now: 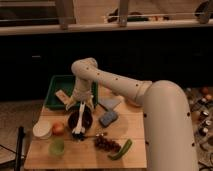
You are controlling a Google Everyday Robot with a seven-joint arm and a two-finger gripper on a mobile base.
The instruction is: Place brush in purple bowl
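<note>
On the bench (85,158), a purple bowl (88,118) holds a white brush (78,125) lying toward its near rim, with the claw (81,103) at the handle end, its grip open.

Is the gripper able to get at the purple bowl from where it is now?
Likely yes. The gripper hangs just above the purple bowl, with the brush reaching down across it. The orange and blue-grey sponge sit beside the bowl, not over it.
</note>
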